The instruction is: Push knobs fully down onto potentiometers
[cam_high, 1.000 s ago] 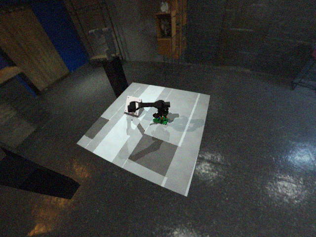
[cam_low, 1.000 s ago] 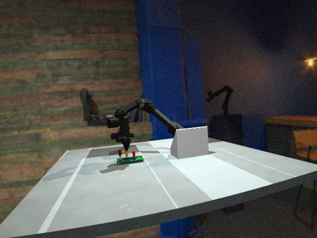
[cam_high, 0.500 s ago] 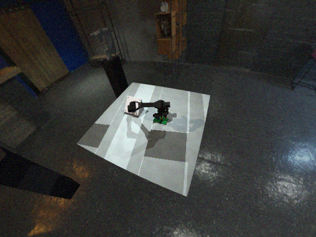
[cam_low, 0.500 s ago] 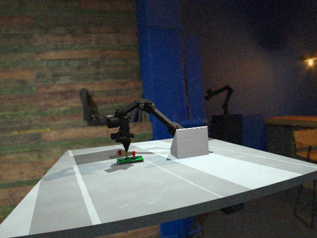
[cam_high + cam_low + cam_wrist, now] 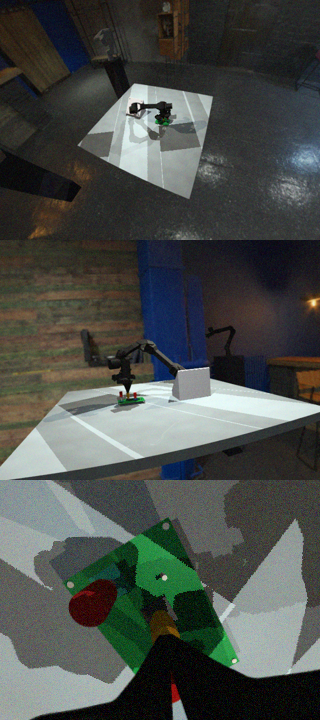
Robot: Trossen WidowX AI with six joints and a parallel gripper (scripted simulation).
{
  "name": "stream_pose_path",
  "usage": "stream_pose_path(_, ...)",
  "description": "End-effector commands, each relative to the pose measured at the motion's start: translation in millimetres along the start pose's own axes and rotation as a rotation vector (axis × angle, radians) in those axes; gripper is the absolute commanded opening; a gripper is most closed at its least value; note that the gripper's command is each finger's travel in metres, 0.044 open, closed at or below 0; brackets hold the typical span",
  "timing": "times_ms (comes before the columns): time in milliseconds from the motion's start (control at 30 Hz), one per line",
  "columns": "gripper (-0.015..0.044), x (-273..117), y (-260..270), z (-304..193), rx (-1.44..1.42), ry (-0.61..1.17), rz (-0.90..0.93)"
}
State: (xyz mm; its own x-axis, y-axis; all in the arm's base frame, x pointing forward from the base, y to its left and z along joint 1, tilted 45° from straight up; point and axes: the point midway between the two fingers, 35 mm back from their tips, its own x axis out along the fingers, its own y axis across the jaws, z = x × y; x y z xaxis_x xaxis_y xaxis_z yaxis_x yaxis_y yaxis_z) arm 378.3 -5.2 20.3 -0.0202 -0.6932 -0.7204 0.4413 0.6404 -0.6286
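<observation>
The green circuit board [image 5: 158, 122] [image 5: 140, 399] [image 5: 150, 560] stands on short legs on the table [image 5: 155, 426]. A red knob [image 5: 120, 394] [image 5: 93, 603] stands at one side of the board. A second red knob [image 5: 134, 395] stands at the other side; in the wrist view only a bit of red [image 5: 175, 693] shows between the dark fingers. A yellow-orange knob [image 5: 127, 395] [image 5: 162, 624] stands between them. My gripper [image 5: 127, 391] [image 5: 165, 641] is shut and points down, its tips at the top of the yellow knob, with nothing between them. Whether they touch it, and the gap under each knob, cannot be told.
A pale wedge-shaped block [image 5: 131, 101] [image 5: 194, 384] stands on the table beside the arm's base. The arm reaches from there over to the board. Shadows of the arm lie across the table. Dark pillars and a wooden shelf [image 5: 165, 47] stand beyond the table.
</observation>
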Motion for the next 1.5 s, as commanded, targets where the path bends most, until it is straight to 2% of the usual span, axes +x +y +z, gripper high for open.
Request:
stream_pose_path(0,0.0,1.8,-0.6,1.5,0.0,-0.004,-0.003)
stream_pose_path(433,0.0,1.8,-0.6,1.5,0.0,-0.004,-0.003)
stream_pose_path(900,0.0,-16.1,-0.4,1.3,0.0,-0.004,-0.003)
stream_pose_path(1200,0.0236,-11.4,-1.3,-1.3,-0.007,-0.001,-0.006)
stream_pose_path(1467,0.044,-34.4,-27.5,-84.0,-0.009,0.004,0.003)
